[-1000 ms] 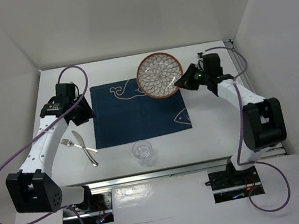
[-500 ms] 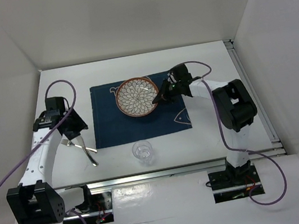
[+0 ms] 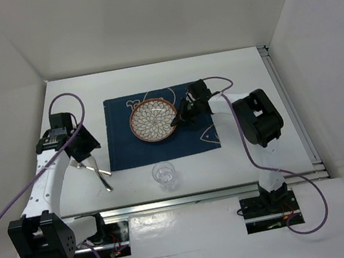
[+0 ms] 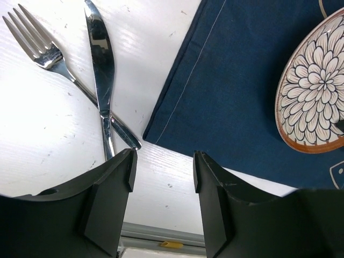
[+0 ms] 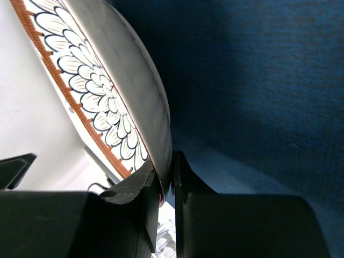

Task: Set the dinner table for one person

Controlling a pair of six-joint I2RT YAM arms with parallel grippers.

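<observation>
A round plate [image 3: 153, 121] with a petal pattern and orange rim rests on the dark blue placemat [image 3: 162, 147] on the white dinner table [image 3: 254, 149]. My right gripper [image 3: 176, 120] is shut on the plate's right rim; the wrist view shows the rim [image 5: 156, 134] pinched between its jaws. A fork [image 3: 83, 166] and knife [image 3: 98, 173] lie crossed left of the placemat, also in the left wrist view: fork [image 4: 37, 45], knife [image 4: 102, 70]. My left gripper [image 3: 85, 157] is open and empty over them [image 4: 162, 172]. A clear glass [image 3: 164, 175] stands below the placemat.
White walls enclose the table on three sides. A metal rail [image 3: 189, 198] runs along the near edge. The right arm's purple cable [image 3: 217, 82] loops over the placemat's far right corner.
My right gripper has carried the plate from the placemat's far edge down-left onto the middle of the placemat. My left gripper has moved toward the near side, over the fork and knife.
</observation>
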